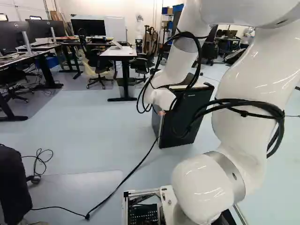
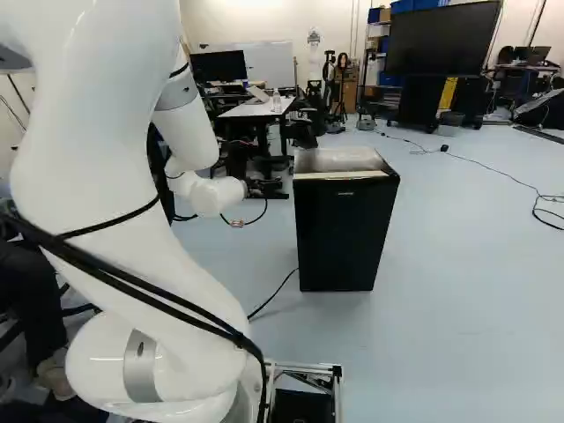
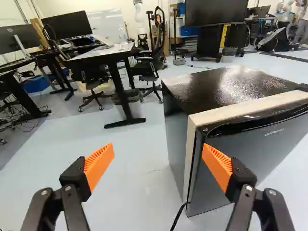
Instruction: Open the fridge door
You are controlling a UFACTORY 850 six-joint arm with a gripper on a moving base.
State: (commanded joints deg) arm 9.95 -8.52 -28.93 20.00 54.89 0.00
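Observation:
In the right base view my gripper (image 2: 262, 187) is just beside the upper side of the black fridge (image 2: 344, 233). The left base view shows the fridge (image 1: 191, 115) beyond my wrist, partly covered by cables. From the wrist, the gripper (image 3: 158, 151) stands wide open with nothing between its orange pads. One finger overlaps the near edge of the fridge door (image 3: 250, 159); contact cannot be told. The door is shut against the body, with a pale strip (image 3: 250, 109) along its top and side and a dark recess below the strip.
A white-topped desk (image 1: 118, 52) with chairs stands beyond the fridge. A black cable (image 1: 136, 168) runs over the floor from the fridge's side toward the base. Someone's dark-clothed leg (image 1: 14, 187) is close at the left of the left base view.

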